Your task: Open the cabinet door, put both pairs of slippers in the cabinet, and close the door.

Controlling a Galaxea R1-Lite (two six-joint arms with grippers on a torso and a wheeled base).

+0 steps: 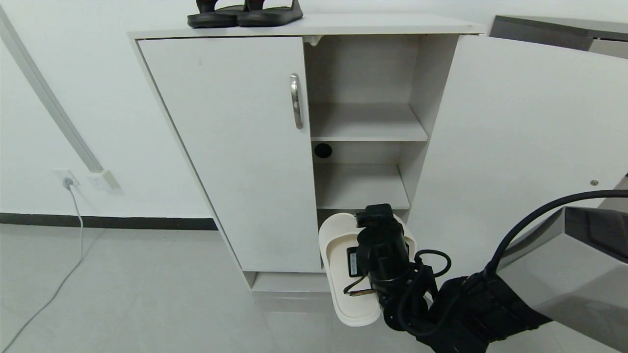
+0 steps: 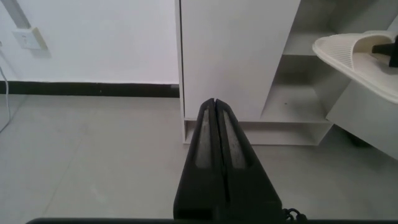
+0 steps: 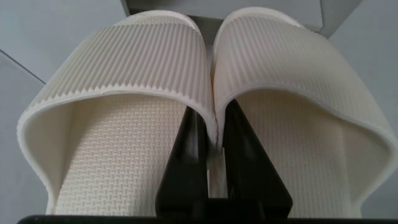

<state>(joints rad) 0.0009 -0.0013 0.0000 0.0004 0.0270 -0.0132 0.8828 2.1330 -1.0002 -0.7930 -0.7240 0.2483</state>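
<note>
Right wrist view: cream, ribbed slippers (paired, straps touching).

Ribbed cream slippers, black slippers, white cabinet, seemingly silver handle.

No legible txt, labels or nos. on anything.

Bright, even light, with soft shadows inside the open cabinet.
</note>
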